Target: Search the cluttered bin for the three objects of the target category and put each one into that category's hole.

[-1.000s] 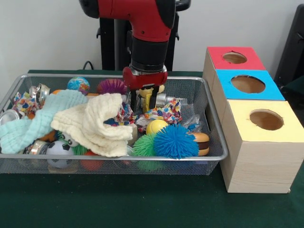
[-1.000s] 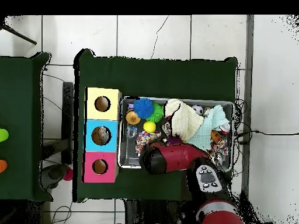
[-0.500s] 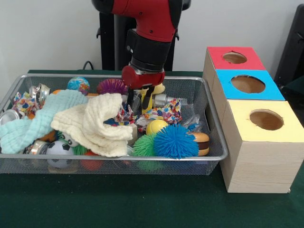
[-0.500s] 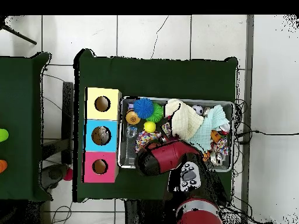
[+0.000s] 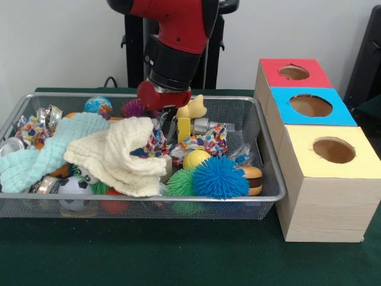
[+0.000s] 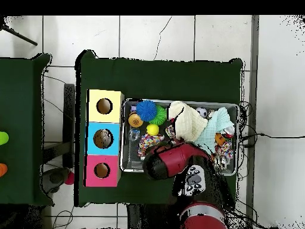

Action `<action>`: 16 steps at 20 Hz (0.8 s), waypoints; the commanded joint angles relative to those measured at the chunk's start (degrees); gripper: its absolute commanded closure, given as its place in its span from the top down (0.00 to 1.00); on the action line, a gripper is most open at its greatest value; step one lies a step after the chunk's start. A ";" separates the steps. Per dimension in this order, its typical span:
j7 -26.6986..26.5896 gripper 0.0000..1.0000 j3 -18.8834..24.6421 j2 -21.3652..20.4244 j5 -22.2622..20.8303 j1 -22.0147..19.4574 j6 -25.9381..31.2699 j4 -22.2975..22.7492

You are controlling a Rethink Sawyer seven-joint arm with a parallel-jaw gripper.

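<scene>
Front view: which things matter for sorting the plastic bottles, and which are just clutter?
Job: bin, clear plastic bottle beside the toy burger, red box's hole.
Clutter: blue spiky ball, cream cloth, metal can, blue box, yellow box.

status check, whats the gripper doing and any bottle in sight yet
Gripper low over the bin's far side, jaw state unclear. One crinkly clear bottle near right wall. Cream cloth and spiky balls cover the rest.

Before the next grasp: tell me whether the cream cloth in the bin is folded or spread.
Neither neatly folded nor spread flat: the cream cloth lies crumpled over the toys in the bin, overlapping the mint cloth.
</scene>
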 commanded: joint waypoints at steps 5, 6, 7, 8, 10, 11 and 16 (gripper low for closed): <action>7.27 1.00 4.67 4.64 5.13 -7.58 4.09 1.42; 7.85 1.00 5.21 4.98 5.85 -8.41 3.32 2.22; 8.28 1.00 5.35 5.27 6.41 -8.76 2.98 2.68; 9.35 1.00 5.92 5.38 7.72 -9.68 2.45 3.72; 12.15 1.00 7.73 5.28 11.23 -12.43 1.06 6.60; 13.28 1.00 8.10 5.33 12.52 -13.21 0.19 7.53; 18.57 1.00 7.68 5.12 19.92 -14.50 -3.58 11.81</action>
